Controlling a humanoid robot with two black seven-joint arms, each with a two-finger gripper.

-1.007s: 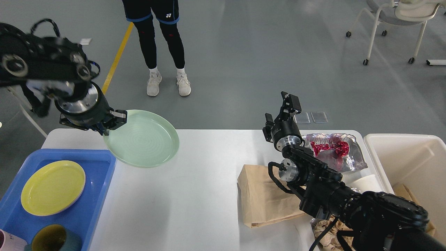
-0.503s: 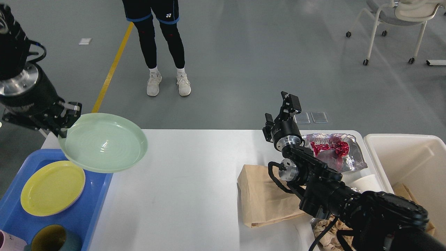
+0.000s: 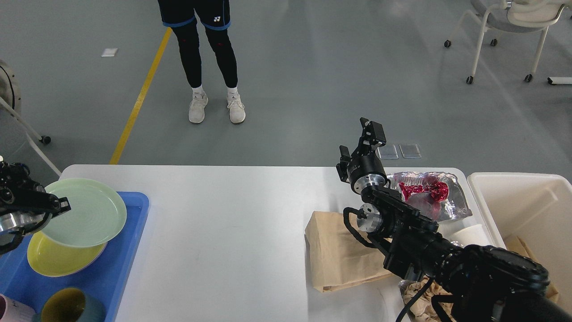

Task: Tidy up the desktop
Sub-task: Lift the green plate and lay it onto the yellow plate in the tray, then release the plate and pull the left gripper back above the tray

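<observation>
- Green plate (image 3: 85,211) is clamped at its left rim by the left gripper (image 3: 60,206) and hangs over the yellow plate (image 3: 56,259) in the blue tray (image 3: 134,241) at the near left of the desktop (image 3: 232,232).
- To do this well, I judge the plate should be levelled and centred over the yellow one, lowered until the two nest, and only then let go — a tilted drop could clatter or slide off.
- Blue tray also holds a dark cup (image 3: 71,306) at its near edge, with something pale at the very corner, too cut off to name.
- Cream bin (image 3: 527,210) at the far right holds brown paper — little else shows.
- Right gripper (image 3: 364,138) is raised over the far right with fingers apart, holding nothing.
- Brown paper bag (image 3: 335,255), foil wrapper (image 3: 424,192) and white cup (image 3: 469,235) lie on the desktop beside it.
</observation>
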